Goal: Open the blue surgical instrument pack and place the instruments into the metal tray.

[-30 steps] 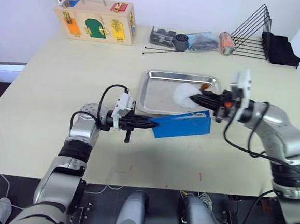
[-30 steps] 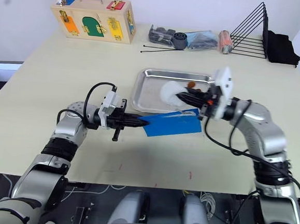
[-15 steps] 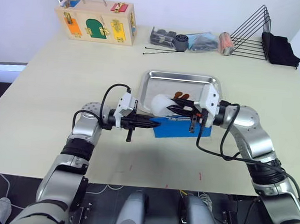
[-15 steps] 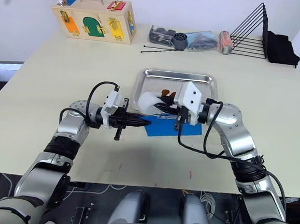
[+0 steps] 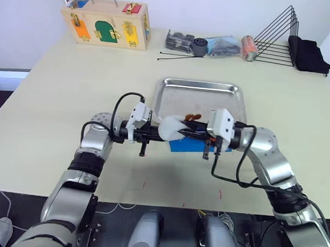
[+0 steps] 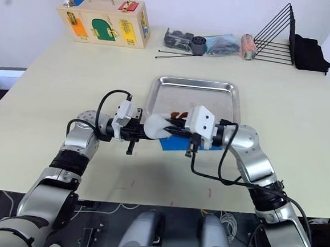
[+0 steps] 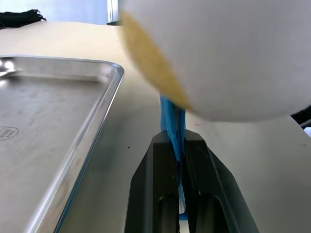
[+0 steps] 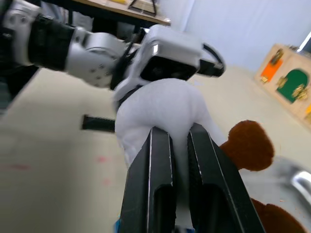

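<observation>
Left eye view: the blue surgical instrument pack (image 5: 189,145) is held up over the cream table (image 5: 70,87), just in front of the near rim of the metal tray (image 5: 201,87), between the two arms. The left gripper (image 5: 163,136) reaches in from the robot's left with its two black fingers pinched tight on the pack's left edge; the left wrist view shows the thin blue sheet clamped between the fingertips (image 7: 165,145), with the tray's rim just beside it. The right gripper (image 5: 178,131) comes across from the robot's right and is closed on a white pad (image 5: 169,127), a soft rounded lump that sits above the pack's left end and right against the left gripper's tips. In the right wrist view the fingers (image 8: 158,145) squeeze into the white pad (image 8: 163,109), with brown patches (image 8: 249,145) beside it (what they are cannot be told). The tray's floor is bare. Along the table's far side stand a wooden latch box (image 5: 106,21), a heap of dark and clear items (image 5: 208,45), two long black rods (image 5: 179,56) and a black wire rack (image 5: 278,34), with a black cloth (image 5: 309,53) beside it, all well apart from the pack.
</observation>
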Controlling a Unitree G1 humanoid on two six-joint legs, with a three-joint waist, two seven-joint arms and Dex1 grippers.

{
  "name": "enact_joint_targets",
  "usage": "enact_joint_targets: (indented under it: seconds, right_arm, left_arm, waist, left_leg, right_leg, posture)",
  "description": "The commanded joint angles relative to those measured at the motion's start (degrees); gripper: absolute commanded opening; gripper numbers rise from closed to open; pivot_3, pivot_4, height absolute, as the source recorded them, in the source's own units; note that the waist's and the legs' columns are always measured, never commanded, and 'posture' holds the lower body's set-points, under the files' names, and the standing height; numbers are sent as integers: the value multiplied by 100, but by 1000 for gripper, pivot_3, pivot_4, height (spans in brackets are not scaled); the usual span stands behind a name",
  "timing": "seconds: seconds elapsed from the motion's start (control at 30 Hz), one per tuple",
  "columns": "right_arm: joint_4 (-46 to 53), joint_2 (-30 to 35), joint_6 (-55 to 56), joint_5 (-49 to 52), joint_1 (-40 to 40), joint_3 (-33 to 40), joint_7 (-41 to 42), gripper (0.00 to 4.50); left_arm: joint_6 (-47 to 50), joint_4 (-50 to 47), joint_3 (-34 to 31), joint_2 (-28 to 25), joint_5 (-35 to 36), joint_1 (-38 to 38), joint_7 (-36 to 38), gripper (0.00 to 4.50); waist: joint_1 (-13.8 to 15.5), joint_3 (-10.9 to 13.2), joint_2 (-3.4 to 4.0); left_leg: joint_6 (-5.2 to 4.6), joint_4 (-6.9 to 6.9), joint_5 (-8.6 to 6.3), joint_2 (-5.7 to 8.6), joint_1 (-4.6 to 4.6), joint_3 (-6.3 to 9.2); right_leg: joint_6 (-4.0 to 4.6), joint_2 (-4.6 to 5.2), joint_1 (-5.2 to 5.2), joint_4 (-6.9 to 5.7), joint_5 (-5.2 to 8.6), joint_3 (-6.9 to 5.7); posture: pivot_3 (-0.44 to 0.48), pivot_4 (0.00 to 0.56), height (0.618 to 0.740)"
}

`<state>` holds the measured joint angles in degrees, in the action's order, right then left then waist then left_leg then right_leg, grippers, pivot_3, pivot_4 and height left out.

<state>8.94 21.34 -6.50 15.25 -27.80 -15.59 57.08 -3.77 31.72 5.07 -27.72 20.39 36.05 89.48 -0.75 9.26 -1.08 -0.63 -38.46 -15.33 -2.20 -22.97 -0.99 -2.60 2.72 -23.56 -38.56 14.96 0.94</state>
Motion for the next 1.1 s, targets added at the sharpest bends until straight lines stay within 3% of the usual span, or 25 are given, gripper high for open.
enact_joint_targets:
  seconds: [0.03, 0.17, 0.27, 0.4, 0.53, 0.67, 0.7, 0.77, 0.93, 1.1]
  right_arm:
    - [288, 125, 153, 58, 127, 12, 145, 12]
    - [231, 245, 590, -95, 256, -118, 316, 12]
    - [165, 480, 1142, -123, 328, -406, 986, 12]
    - [-343, 506, 2218, -657, 171, -530, 991, 12]
    - [-626, 452, 2738, -666, 87, -495, 1015, 1500]
    - [-681, 474, 3291, -466, 95, -389, 1131, 3316]
    - [-683, 479, 3403, -447, 88, -369, 1134, 3951]
    - [-658, 483, 3688, -390, 71, -296, 1118, 4468]
    - [-472, 673, 4198, -14, 158, -23, 1141, 4468]
    - [-200, 908, 4035, 655, 354, 317, 1067, 4468]
  left_arm:
    - [-18, -12, -21, -7, 21, 53, 184, 0]
    - [12, -36, -30, -13, 38, 54, 185, 0]
    - [-6, 7, -18, -26, 9, 73, 200, 0]
    - [-14, 47, -9, -25, -4, 109, 215, 0]
    - [-11, 36, 6, -34, -12, 98, 233, 0]
    - [-7, 16, 14, -60, -27, 66, 244, 0]
    - [-15, 24, 18, -69, -40, 65, 244, 0]
    - [-24, 37, 19, -79, -49, 65, 248, 0]
    - [-47, 46, 17, -79, -47, 54, 261, 0]
    - [-67, 72, 20, -79, -50, 60, 272, 0]
  waist:
    - [-8, 0, 0]
    - [-10, 0, 0]
    - [-6, 0, 0]
    - [-13, -1, 0]
    - [-11, -1, -1]
    - [-11, -1, -1]
    - [-11, 0, -1]
    - [-11, 0, -1]
    - [-7, 0, -1]
    - [-8, -1, -1]
  left_leg:
    - [0, 0, 0, 0, 2, 0]
    - [0, 1, 0, 0, 3, -1]
    - [0, 1, 0, 0, 4, -1]
    - [0, 0, 0, 0, 7, -2]
    - [0, 1, 0, 0, 8, -2]
    - [0, 0, 0, 0, 8, -3]
    - [0, 0, 0, -1, 8, -2]
    - [0, 0, 0, -1, 8, -2]
    - [0, 0, 0, -1, 8, -3]
    - [0, 1, 0, -1, 8, -2]
  right_leg:
    - [0, 0, 0, -2, 0, 0]
    - [0, -2, 0, -2, 0, 2]
    - [0, -2, 0, -3, 0, 2]
    - [0, -2, 1, -3, 0, 3]
    - [0, -3, 2, -3, 0, 4]
    - [0, -2, 2, -3, 0, 4]
    - [0, -2, 2, -3, 0, 4]
    - [0, -2, 2, -3, 0, 4]
    - [0, -2, 2, -3, 0, 5]
    - [0, -2, 2, -4, 0, 5]
  posture:
    - [0, 150, 740]
    - [0, 150, 740]
    - [0, 150, 740]
    - [0, 150, 740]
    - [0, 150, 740]
    - [0, 150, 740]
    - [0, 150, 740]
    - [0, 150, 740]
    - [0, 150, 740]
    - [0, 150, 740]
